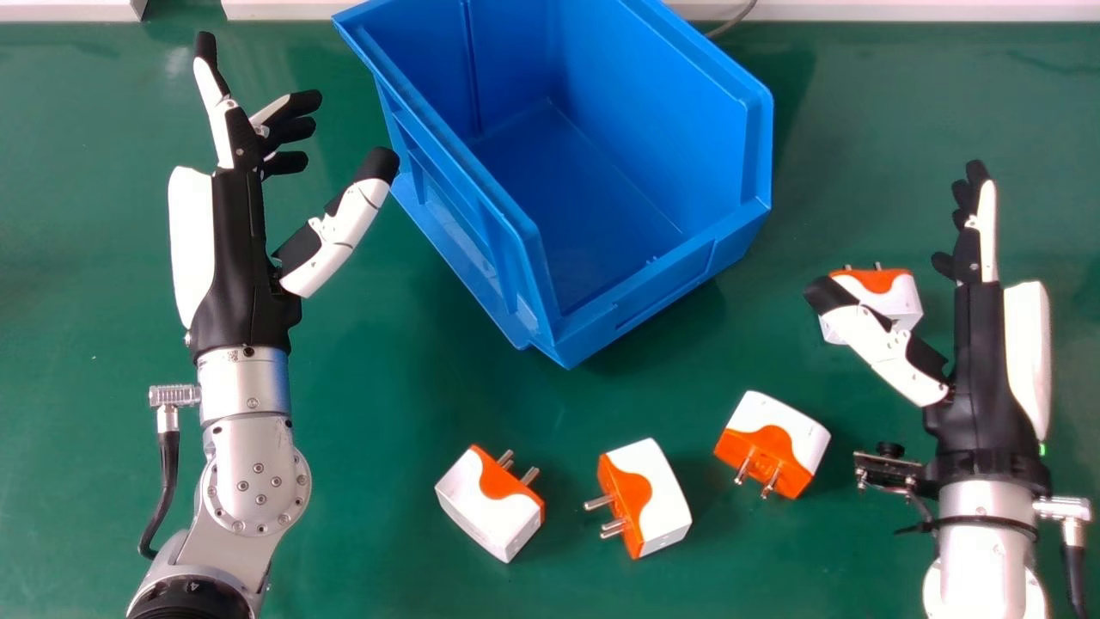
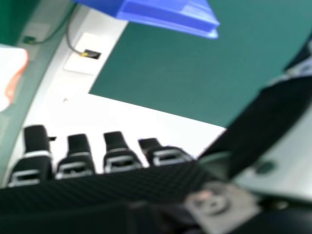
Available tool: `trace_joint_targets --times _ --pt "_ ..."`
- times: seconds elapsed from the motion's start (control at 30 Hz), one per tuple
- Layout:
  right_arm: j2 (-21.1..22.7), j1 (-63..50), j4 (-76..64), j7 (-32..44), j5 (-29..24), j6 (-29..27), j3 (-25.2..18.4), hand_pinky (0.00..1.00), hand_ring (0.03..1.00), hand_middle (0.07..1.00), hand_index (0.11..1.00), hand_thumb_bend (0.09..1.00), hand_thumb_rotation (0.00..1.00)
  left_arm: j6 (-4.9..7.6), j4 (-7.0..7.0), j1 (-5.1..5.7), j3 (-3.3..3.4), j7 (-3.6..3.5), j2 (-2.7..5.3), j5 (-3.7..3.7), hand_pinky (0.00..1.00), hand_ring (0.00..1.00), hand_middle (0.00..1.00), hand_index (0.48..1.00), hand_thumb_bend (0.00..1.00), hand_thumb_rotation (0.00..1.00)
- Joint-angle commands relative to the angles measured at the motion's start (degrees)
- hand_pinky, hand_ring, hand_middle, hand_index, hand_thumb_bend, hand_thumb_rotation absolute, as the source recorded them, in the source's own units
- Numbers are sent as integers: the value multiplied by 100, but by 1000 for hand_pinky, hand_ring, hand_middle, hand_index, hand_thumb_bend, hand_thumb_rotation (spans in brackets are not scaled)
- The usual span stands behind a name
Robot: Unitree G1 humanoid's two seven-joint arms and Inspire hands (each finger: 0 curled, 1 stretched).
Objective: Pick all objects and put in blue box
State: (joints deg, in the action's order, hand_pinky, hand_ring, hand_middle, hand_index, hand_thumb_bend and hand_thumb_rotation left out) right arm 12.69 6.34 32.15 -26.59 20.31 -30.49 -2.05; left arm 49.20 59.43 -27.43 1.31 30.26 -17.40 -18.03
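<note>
The blue box [image 1: 593, 198] stands at the top centre of the head view; nothing lies on the part of its floor that shows. Left of it is my left hand [image 1: 245, 258], open, thumb tip close by the box's side. My right hand [image 1: 980, 361] is open at the right, its thumb over a white and orange plug adapter [image 1: 889, 297], partly hiding it. Three more adapters lie nearer: one [image 1: 494, 507], another [image 1: 657, 499] and a third [image 1: 786, 434]. The right hand view has my right hand [image 2: 117, 161], the blue box [image 2: 170, 14] and an adapter [image 2: 9, 73].
The green table [image 1: 361, 516] lies under everything. White edging [image 1: 902, 10] runs along its far side, with a grey cable [image 1: 735, 19] behind the box. A small camera board [image 1: 889, 470] is mounted at my right wrist.
</note>
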Motion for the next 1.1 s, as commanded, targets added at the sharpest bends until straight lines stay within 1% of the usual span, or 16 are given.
trace_joint_targets --times 0.0,0.23,0.47,0.57,0.7,0.77,0.87,0.9,0.93,0.97,1.0,1.07 --pt "26 45 -58 -29 -63 -78 -51 842 952 960 985 831 738 80 -42 -71 6 54 -76 -23 707 770 794 810 720 594" --pt "28 46 -54 -48 -46 -86 -47 842 952 960 985 832 738 69 -57 -67 7 31 -70 -11 707 770 794 810 720 594" --pt "32 55 -35 -55 -40 -94 -46 848 951 960 985 833 739 72 -38 -75 16 27 -61 7 707 770 794 810 720 594" --pt "42 76 14 -49 -55 -113 -53 847 951 960 985 833 739 83 -51 -70 18 24 -60 12 707 770 794 810 720 594" --pt "40 86 41 -75 -37 -118 -51 843 951 960 986 832 738 86 -33 -77 17 36 -61 6 707 770 794 810 720 594" --pt "28 68 -10 -72 -37 -87 -53 840 950 957 986 832 738 85 -31 -77 15 38 -62 4 707 770 794 810 720 594" --pt "-5 37 -119 -82 -15 26 -52 837 942 951 986 831 732 87 -33 -78 22 20 -57 22 707 770 794 810 720 594" --pt "-19 58 -97 -117 52 140 -24 839 947 955 988 837 714 82 -44 -75 20 24 -54 17 707 770 794 810 720 594" --pt "-27 89 -50 -143 120 266 8 844 970 977 994 865 677 77 -48 -75 16 32 -51 10 707 770 794 810 720 594" --pt "-18 117 -25 -145 230 530 56 849 985 989 997 887 644 73 -48 -76 12 38 -50 3 707 770 794 810 720 594" --pt "1 118 -108 -85 368 968 104 856 992 994 999 917 612 72 -44 -77 11 40 -50 1 707 770 794 810 720 594" --pt "16 75 -462 85 613 1898 173 891 998 999 1000 977 581 70 -45 -77 13 44 -49 2 707 770 794 810 720 594"
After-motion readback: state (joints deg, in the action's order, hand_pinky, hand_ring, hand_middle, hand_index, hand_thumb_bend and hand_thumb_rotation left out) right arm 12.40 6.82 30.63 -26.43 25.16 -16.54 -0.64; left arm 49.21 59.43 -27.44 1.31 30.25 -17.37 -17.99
